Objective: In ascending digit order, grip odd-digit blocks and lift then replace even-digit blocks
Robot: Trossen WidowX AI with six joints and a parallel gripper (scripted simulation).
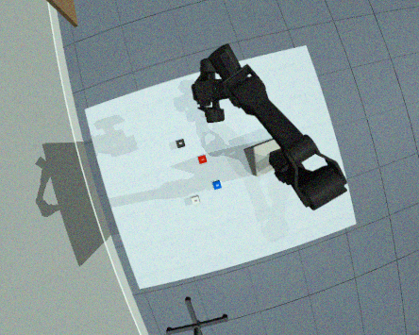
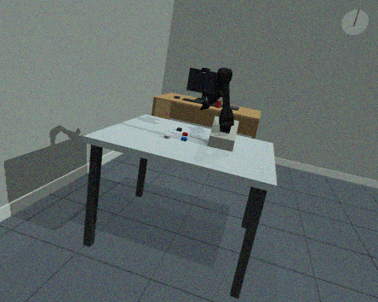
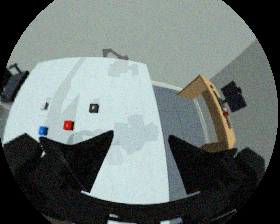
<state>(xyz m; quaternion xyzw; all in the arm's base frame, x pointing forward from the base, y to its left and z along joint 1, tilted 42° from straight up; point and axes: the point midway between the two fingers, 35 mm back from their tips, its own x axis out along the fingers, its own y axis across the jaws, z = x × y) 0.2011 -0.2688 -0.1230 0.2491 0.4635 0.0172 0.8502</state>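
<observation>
A black block, a red block, a blue block and a white block sit apart on the white table. Small marks show on their tops, but the digits are too small to read. My gripper is open and empty, high above the table. It touches no block. In the top view it is past the black block, towards the table's upper edge, and its fingertips are hard to make out there.
The arm's base stands on a pale box to the right of the blocks in the top view. A wooden desk with a monitor stands beyond the table. Arm shadows fall across the table top.
</observation>
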